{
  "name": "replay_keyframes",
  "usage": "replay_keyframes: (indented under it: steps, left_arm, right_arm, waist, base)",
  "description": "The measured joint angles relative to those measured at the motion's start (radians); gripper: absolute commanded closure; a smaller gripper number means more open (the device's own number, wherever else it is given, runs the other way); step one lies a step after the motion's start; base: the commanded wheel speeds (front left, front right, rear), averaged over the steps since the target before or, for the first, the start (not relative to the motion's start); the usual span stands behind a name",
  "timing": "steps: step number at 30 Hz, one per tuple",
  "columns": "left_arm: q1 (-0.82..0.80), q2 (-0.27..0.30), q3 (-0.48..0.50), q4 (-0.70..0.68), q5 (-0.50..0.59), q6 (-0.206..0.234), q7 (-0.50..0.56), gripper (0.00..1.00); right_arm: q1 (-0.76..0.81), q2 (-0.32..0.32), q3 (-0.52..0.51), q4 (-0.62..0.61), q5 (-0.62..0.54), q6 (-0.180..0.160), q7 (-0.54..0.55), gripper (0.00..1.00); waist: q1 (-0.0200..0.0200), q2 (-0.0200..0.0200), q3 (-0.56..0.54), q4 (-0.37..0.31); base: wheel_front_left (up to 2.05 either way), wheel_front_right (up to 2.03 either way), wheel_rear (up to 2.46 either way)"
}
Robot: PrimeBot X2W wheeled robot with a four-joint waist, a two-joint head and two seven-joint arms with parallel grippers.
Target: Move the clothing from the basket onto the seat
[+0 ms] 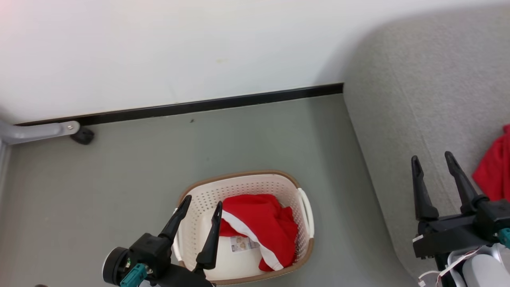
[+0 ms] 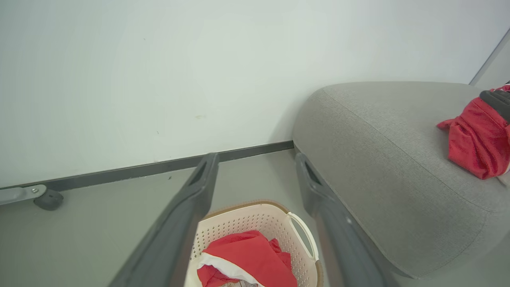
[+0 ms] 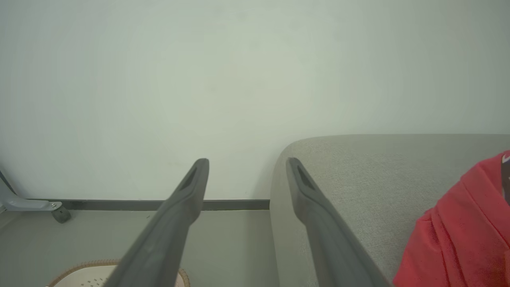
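Note:
One red garment [image 1: 263, 225] with a white stripe lies crumpled in the cream basket [image 1: 243, 185] on the floor, over a paper label [image 1: 244, 243]. A second red garment [image 1: 494, 167] rests on the grey seat [image 1: 430, 99] at the right edge. My left gripper [image 1: 202, 202] hovers open over the basket's left side, empty. Over the seat's front, left of the second garment, my right gripper [image 1: 432, 157] is open and empty. The left wrist view has the basket [image 2: 255, 219], its garment [image 2: 251, 259] and the seat's garment [image 2: 478, 135]. The right wrist view catches the seat [image 3: 358, 167] and its garment [image 3: 458, 235].
A white wall with a black skirting board [image 1: 179, 107] runs behind the basket. A grey metal leg with a black caster [image 1: 83, 135] stands at the far left by the wall. Grey floor [image 1: 119, 179] surrounds the basket.

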Motion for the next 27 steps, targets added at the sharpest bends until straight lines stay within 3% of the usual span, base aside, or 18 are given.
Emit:
replay_keyframes:
  steps: [14, 27]
  left_arm:
    - [0.006, 0.008, 0.077, 0.091, 0.0, 0.034, -0.071, 0.0]
    - [0.015, 0.027, 0.112, 0.102, -0.024, 0.036, -0.116, 0.0]
  right_arm:
    - [0.04, 0.059, 0.09, -0.019, -0.02, 0.017, 0.0, 0.0]
    - [0.038, 0.069, 0.11, -0.028, -0.034, 0.019, 0.0, 0.0]
  waist:
    - [0.0001, 0.0001, -0.039, 0.161]
    - [0.0001, 0.0001, 0.004, 0.144]
  base:
    - [0.0, 0.0, 0.0]
    - [0.0, 0.0, 0.0]
